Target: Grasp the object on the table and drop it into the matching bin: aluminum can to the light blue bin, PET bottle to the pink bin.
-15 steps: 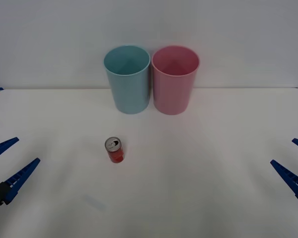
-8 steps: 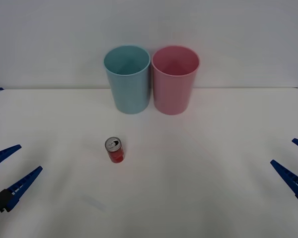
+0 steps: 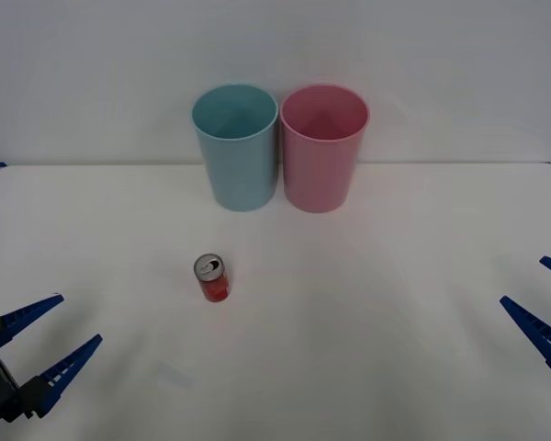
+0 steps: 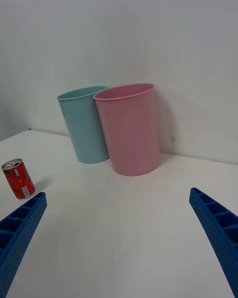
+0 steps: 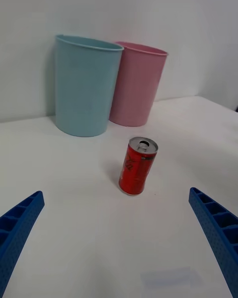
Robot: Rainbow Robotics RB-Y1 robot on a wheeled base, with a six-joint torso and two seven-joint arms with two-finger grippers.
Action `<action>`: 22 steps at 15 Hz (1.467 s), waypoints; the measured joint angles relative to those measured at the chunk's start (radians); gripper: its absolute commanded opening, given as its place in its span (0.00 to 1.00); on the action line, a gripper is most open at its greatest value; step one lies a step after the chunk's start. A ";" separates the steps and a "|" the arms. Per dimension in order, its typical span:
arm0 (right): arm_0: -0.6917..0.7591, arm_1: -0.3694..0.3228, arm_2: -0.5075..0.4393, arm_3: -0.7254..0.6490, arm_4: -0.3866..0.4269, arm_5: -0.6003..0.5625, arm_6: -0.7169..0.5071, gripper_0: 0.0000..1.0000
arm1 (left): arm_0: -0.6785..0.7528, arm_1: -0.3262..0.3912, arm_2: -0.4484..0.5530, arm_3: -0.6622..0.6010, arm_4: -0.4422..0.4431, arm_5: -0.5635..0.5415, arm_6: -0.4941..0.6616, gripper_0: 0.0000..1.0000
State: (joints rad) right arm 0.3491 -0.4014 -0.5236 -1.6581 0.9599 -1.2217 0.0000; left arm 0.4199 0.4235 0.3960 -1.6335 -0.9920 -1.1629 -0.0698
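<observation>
A small red aluminum can with a silver top stands upright on the white table, left of centre; I also see the can and the can in the wrist views. At the back stand the light blue bin and, touching it on its right, the pink bin. My left gripper is open near the front left corner, its jaws wide and aimed toward the can, still well short of it. My right gripper rests open at the right edge.
A faint bluish smudge lies on the table in front of the can. A plain white wall rises behind the bins. Open table surface surrounds the can on all sides.
My left gripper has moved rightward and toward the near edge in the front view, swinging to face the can. The can, both bins and the right gripper have stayed still.
</observation>
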 measured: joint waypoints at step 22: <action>0.000 0.000 0.000 0.000 0.000 0.000 0.000 1.00 | -0.029 -0.147 -0.334 0.001 -0.100 0.425 -0.190 1.00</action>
State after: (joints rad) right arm 0.3491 -0.4014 -0.5236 -1.6580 0.9599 -1.2217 0.0000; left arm 0.3905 0.2761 0.0618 -1.6326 -1.0921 -0.7382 -0.2599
